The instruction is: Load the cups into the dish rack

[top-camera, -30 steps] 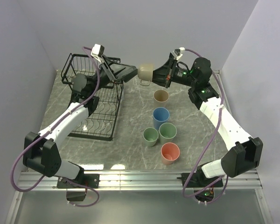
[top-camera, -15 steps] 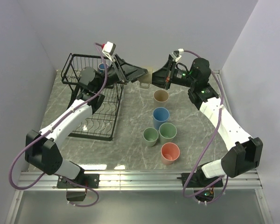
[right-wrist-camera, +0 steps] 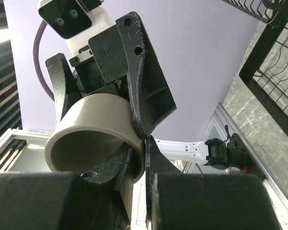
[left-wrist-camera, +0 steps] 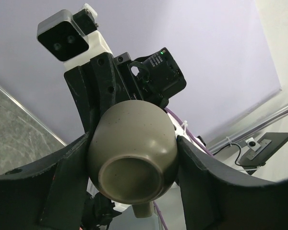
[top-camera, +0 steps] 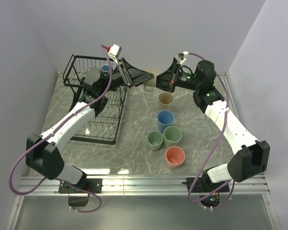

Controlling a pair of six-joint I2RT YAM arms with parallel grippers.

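Observation:
The small beige mug (left-wrist-camera: 134, 139) hangs in the air above the far middle of the table, held between both arms. My left gripper (top-camera: 148, 77) is shut on its rounded body, a finger pressed on each side, with the mug's base toward the left wrist camera. My right gripper (right-wrist-camera: 145, 143) is shut on the rim of the mug (right-wrist-camera: 93, 129), one finger inside and one outside. In the top view only the mug's handle (top-camera: 148, 87) and a strip of its body show. The black wire dish rack (top-camera: 113, 115) stands at the left, with a small dark-blue cup (top-camera: 105, 69) in its basket tier.
Several tumblers stand upright right of the rack: beige (top-camera: 165, 99), light blue (top-camera: 165, 118), two pale green (top-camera: 155, 140) (top-camera: 173, 135) and salmon (top-camera: 175, 156). Walls close in the table at the back and both sides. A corner of the rack (right-wrist-camera: 273, 62) shows in the right wrist view.
My left gripper has edged right from just beside the mug and closed round its body. The right gripper has kept its hold on the rim, nearly still.

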